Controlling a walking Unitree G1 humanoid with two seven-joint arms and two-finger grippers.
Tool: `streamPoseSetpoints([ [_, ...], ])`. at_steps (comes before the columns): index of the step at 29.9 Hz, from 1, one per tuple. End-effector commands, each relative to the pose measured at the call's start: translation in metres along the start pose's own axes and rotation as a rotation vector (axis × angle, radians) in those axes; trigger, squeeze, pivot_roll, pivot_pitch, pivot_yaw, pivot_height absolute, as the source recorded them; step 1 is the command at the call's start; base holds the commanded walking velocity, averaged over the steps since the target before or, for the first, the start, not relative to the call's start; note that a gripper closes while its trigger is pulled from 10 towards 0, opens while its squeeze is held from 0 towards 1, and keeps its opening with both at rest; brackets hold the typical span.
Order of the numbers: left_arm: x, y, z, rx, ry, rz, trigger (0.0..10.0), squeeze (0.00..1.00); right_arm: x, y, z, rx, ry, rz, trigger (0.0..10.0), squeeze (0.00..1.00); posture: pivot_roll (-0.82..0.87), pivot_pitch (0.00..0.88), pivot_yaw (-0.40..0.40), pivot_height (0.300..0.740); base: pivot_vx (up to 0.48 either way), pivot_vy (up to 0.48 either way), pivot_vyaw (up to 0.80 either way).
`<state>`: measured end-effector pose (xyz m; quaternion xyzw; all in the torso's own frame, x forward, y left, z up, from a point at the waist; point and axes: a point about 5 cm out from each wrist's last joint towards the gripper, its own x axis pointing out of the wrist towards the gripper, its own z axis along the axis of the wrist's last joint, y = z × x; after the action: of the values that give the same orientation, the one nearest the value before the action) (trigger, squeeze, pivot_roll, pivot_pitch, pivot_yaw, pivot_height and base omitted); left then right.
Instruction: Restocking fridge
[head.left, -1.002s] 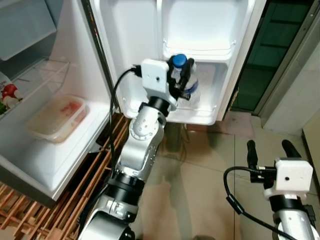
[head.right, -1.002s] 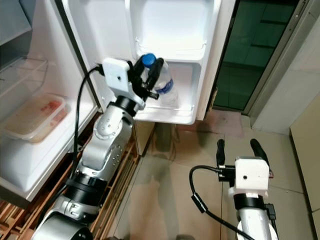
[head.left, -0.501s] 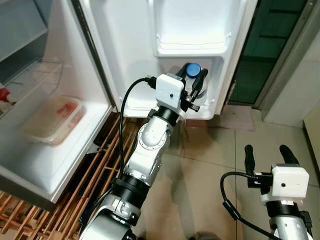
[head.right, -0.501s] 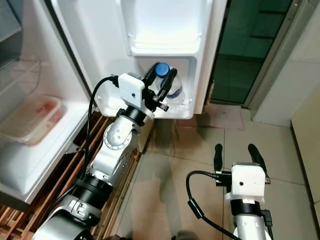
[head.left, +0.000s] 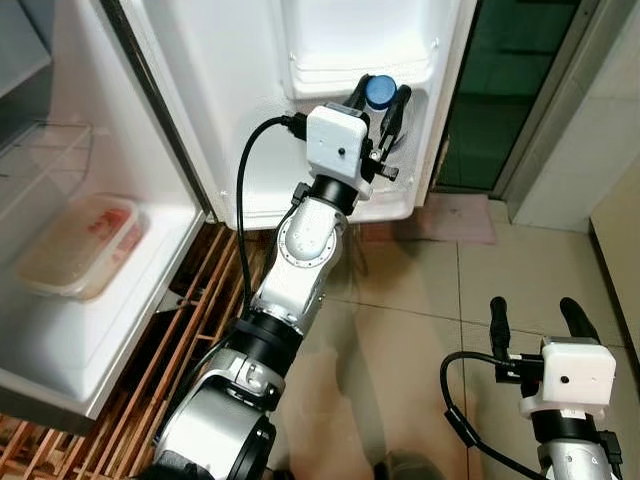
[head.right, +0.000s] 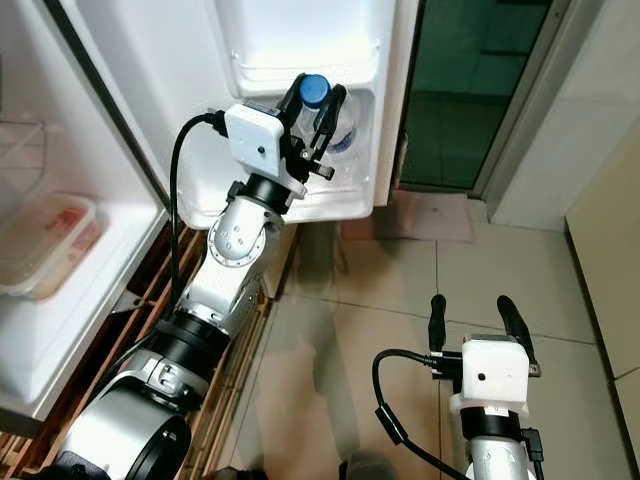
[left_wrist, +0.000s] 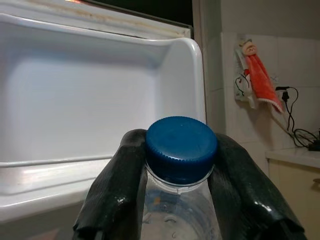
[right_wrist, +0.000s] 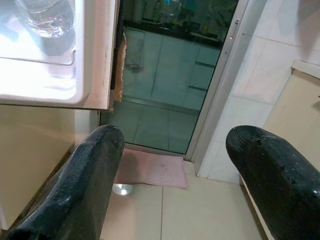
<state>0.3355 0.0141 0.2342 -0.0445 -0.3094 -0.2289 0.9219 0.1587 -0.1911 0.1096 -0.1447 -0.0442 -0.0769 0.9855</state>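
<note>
The left gripper (head.left: 379, 100), fingers clamped on a water bottle (left_wrist: 181, 200), holds it in the fridge door shelf (head.left: 330, 205), not yet released; right fingers apart.

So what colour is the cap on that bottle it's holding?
Blue: the cap on the clear bottle shows best in the left wrist view.

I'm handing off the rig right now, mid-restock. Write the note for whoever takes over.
Left tool: shut on the clear plastic bottle with the blue cap, held at its neck in the lower shelf of the open white fridge door.
Right tool: open, idle, low over the tiled floor.
Done: bottle brought to the door shelf.
Left: release it and withdraw.
</note>
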Motion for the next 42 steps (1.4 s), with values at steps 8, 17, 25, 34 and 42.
streamPoseSetpoints([
  [8,0.022,-0.054,0.013,0.024,-0.145,-0.050,10.0,0.00,-0.004,0.002,-0.005,-0.008,0.002,-0.003,10.0,0.00,-0.40,0.066,0.102,0.732,0.000,0.000,0.00],
  [17,-0.012,-0.092,-0.020,0.158,-0.086,-0.237,10.0,0.00,-0.007,0.003,-0.009,-0.011,0.014,-0.008,10.0,0.00,-0.41,0.067,0.112,0.732,0.000,0.000,0.00],
  [25,-0.032,-0.108,-0.038,0.167,-0.018,-0.362,10.0,0.00,-0.008,0.000,-0.007,-0.013,0.013,-0.020,10.0,0.00,-0.41,0.070,0.119,0.732,0.000,0.000,0.00],
  [34,-0.025,-0.078,-0.022,0.023,-0.072,-0.358,10.0,0.00,-0.015,0.011,-0.012,0.004,0.035,-0.024,10.0,0.00,-0.39,0.077,0.113,0.732,0.000,0.000,0.00],
  [42,-0.025,-0.015,-0.015,-0.180,0.139,-0.245,10.0,0.00,-0.006,0.010,-0.013,0.028,0.032,-0.065,10.0,0.00,-0.34,0.056,0.110,0.732,0.000,0.000,0.00],
])
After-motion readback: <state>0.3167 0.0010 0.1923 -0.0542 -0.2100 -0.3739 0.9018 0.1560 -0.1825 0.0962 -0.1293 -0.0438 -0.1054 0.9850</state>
